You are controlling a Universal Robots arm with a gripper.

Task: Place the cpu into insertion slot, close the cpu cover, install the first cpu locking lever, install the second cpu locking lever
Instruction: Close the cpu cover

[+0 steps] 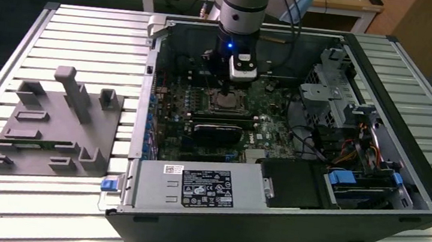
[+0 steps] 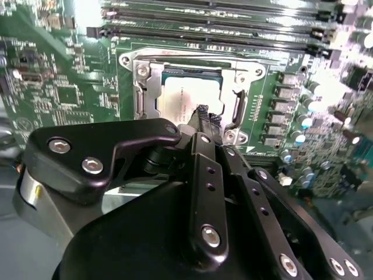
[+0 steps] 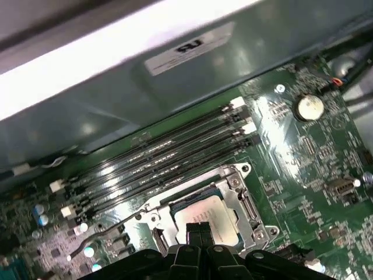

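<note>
The cpu [image 3: 217, 223] lies flat in the insertion slot [image 3: 240, 170] on the green motherboard, its pale silver face [image 2: 178, 93] up. The silver cpu cover [image 3: 239, 202] lies down around it as a frame [image 2: 145, 79]. A thin metal lever [image 3: 111, 226] runs out from one corner of the socket. My gripper [image 3: 198, 228] hangs just above the chip's near edge, its two black fingers pressed together with nothing between them; in the second wrist view the gripper [image 2: 204, 112] hides part of the chip. In the exterior view the gripper [image 1: 239, 80] stands over the socket [image 1: 226, 101].
Long black memory slots [image 3: 169, 157] run beside the socket. A black card [image 1: 216, 134], the power supply [image 1: 193, 185] and a drive cage [image 1: 331, 97] crowd the open case. A grey fixture [image 1: 55, 122] sits on the slatted table at the exterior view's left.
</note>
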